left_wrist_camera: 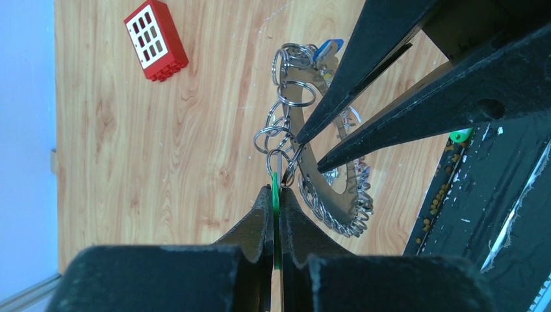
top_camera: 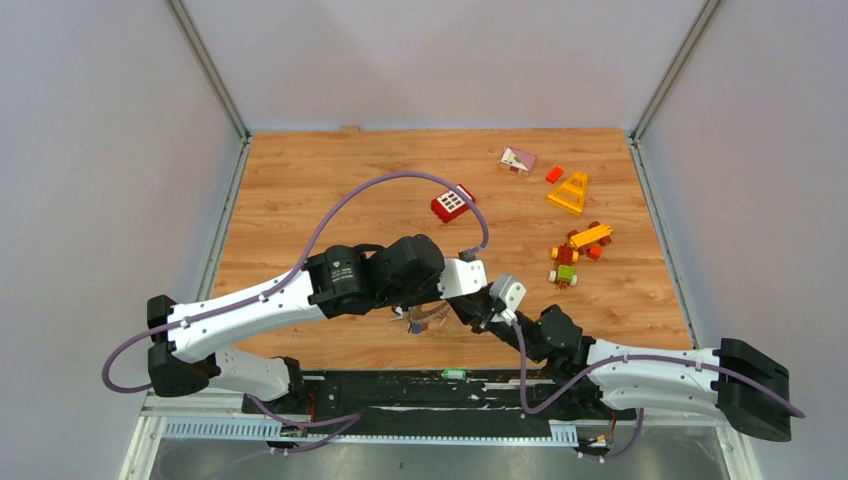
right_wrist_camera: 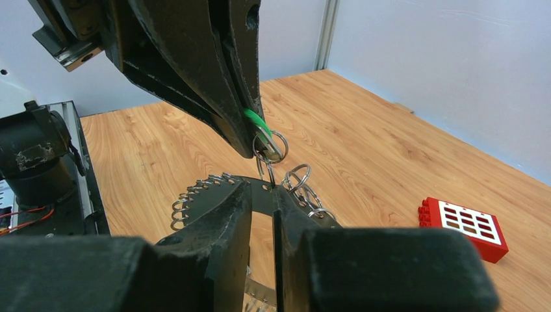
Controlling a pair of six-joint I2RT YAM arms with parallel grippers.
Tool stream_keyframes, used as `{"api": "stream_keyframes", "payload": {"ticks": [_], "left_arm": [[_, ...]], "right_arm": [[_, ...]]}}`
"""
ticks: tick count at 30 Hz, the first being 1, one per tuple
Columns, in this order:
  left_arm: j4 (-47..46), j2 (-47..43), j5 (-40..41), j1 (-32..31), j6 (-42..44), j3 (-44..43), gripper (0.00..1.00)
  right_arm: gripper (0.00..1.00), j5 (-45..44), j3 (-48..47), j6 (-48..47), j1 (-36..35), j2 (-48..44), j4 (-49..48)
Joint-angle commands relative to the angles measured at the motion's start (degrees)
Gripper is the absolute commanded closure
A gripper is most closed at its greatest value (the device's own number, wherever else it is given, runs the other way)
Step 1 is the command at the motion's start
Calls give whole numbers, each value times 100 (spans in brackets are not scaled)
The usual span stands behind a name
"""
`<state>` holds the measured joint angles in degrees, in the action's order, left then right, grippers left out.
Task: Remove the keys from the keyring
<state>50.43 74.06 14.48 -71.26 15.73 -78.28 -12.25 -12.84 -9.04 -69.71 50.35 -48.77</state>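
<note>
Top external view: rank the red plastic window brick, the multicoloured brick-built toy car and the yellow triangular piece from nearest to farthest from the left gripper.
1. Red window brick, just beyond the left gripper.
2. Multicoloured toy car, mid right.
3. Yellow triangular piece, far right.

Wooden table [top_camera: 300, 200], cluttered mostly at the far right.
Near the middle, a red window brick [top_camera: 452, 203]; far right, a pink-and-white brick [top_camera: 517, 160], near a small red brick [top_camera: 554, 174] and a yellow triangular piece [top_camera: 569, 192]; nearer, close to the triangular piece, a multicoloured brick model [top_camera: 575, 252]; at the near edge, possibly a small green brick [top_camera: 455, 373].
</note>
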Motion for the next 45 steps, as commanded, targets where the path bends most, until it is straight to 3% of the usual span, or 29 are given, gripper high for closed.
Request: {"api": "stream_keyframes", "payload": {"ticks": [1, 11, 24, 33, 45], "left_arm": [[-217, -64, -75, -28, -33, -254, 100], [-198, -85, -78, -32, -26, -237, 100], [-182, -98, -74, -30, -37, -252, 100], [-174, -148, 26, -30, -18, -276, 100], [-140, -140, 86, -31, -12, -335, 100]], "right_arm": [[79, 92, -278, 104, 38, 24, -317], [76, 3, -313, 9, 67, 13, -154], [88, 405, -436, -19, 81, 162, 8], [86, 390, -426, -54, 107, 55, 286], [100, 446, -385, -54, 160, -102, 419]]}}
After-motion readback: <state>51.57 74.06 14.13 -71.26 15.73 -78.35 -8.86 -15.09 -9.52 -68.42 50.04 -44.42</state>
